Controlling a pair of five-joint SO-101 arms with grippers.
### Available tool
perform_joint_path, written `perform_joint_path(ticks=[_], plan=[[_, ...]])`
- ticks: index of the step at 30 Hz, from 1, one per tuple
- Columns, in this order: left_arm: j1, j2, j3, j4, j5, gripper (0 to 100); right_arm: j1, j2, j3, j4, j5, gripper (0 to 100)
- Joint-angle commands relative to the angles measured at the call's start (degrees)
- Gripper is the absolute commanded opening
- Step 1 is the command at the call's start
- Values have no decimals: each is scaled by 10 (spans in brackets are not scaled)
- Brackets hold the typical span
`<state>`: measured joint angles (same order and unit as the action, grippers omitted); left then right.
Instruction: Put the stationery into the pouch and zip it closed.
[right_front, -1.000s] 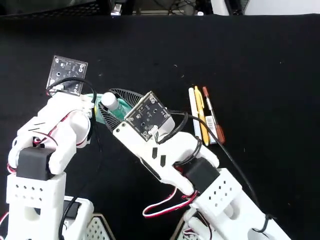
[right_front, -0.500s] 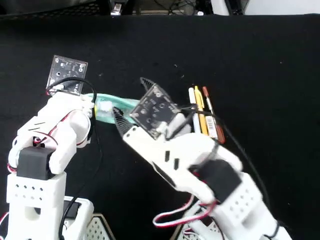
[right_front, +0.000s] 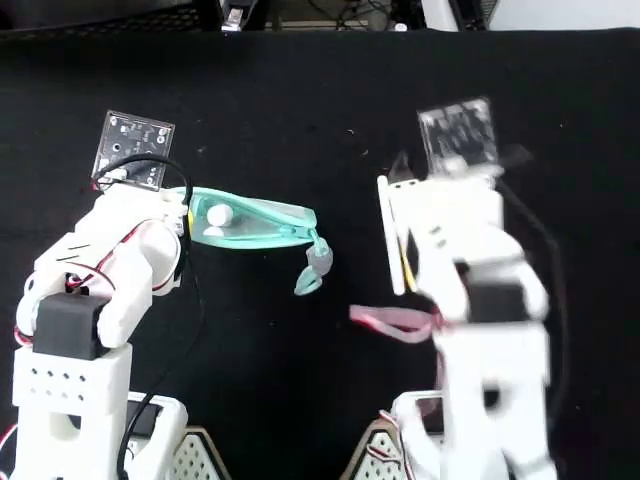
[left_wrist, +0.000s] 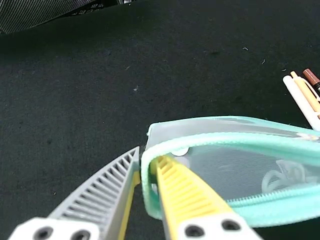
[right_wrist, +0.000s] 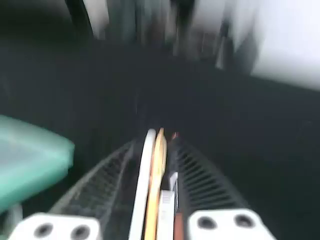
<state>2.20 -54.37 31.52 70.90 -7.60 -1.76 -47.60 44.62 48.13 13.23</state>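
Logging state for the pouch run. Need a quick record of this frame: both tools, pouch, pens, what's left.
left tool: shut on the pouch's end, yellow jaw inside the mouth
right tool: looks partly open, above the pens, view blurred
pouch: teal mesh, held above the black table, unzipped
in pouch: one white object
pens: side by side on the table, outside the pouch
remaining: pens in, zip closed
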Motion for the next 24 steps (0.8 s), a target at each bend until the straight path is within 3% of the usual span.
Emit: perform_joint_path(ticks=[1,7,11,15,24], plan=[[-1,7,0,-11,-6,32,12,142,55,-88,7,154],[-1,7,0,-11,-6,32,11,393,-17,-106,7,155],[-1,7,0,-11,-6,32,11,483,-53,-106,7,145],[-1,7,0,-11,-6,32,-1,483,-58,-104,7,93],[-1,7,0,-10,-7,32,-10,478,-51,-105,9,107]])
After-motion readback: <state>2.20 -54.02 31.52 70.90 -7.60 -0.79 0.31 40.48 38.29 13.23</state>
